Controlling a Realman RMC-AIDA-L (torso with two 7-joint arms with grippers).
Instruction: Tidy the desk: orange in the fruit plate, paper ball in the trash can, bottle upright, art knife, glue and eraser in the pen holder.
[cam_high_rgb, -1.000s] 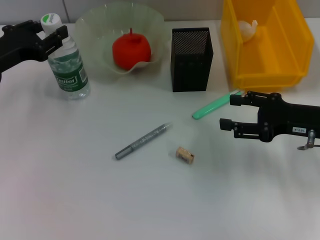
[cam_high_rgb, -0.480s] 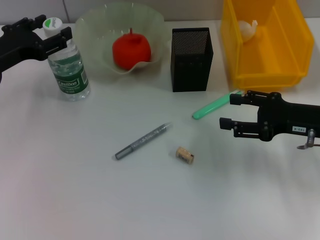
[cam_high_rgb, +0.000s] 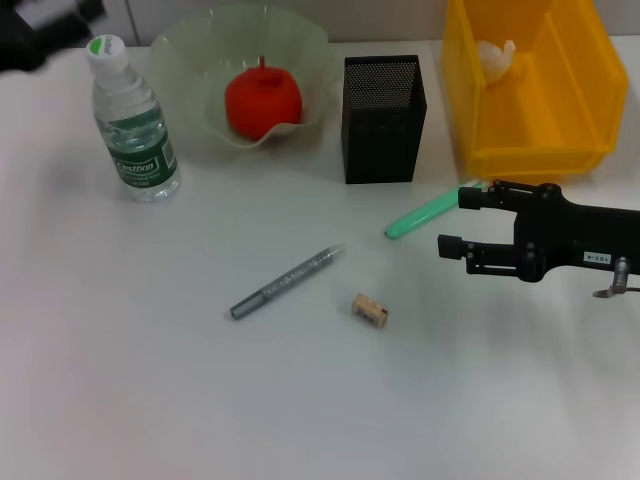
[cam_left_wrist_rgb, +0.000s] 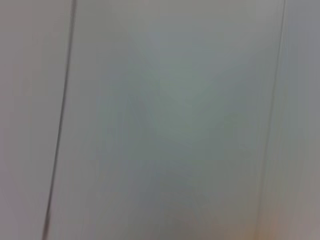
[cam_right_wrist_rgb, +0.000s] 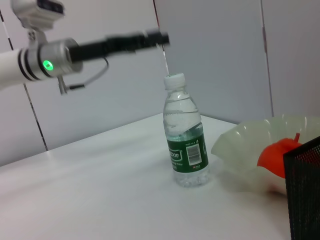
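The left pincer (cam_right_wrist_rgb: 155, 39) has lifted clear of the upright bottle (cam_high_rgb: 130, 122). The right pincer (cam_high_rgb: 462, 220), spread, should descend squarely over the eraser (cam_high_rgb: 370, 310).

1. One bottle (cam_high_rgb: 132, 118) – upright.
2. One orange (cam_high_rgb: 262, 101), in the one fruit plate (cam_high_rgb: 190, 60).
3. One pen holder (cam_high_rgb: 383, 118) of black mesh.
4. One yellow trash can (cam_high_rgb: 530, 85), one paper ball (cam_high_rgb: 494, 55) inside.
5. One green stick (cam_high_rgb: 428, 212), one grey pen-like tool (cam_high_rgb: 285, 283), one eraser (cam_high_rgb: 370, 310) – all lying on the bench (cam_high_rgb: 150, 400).
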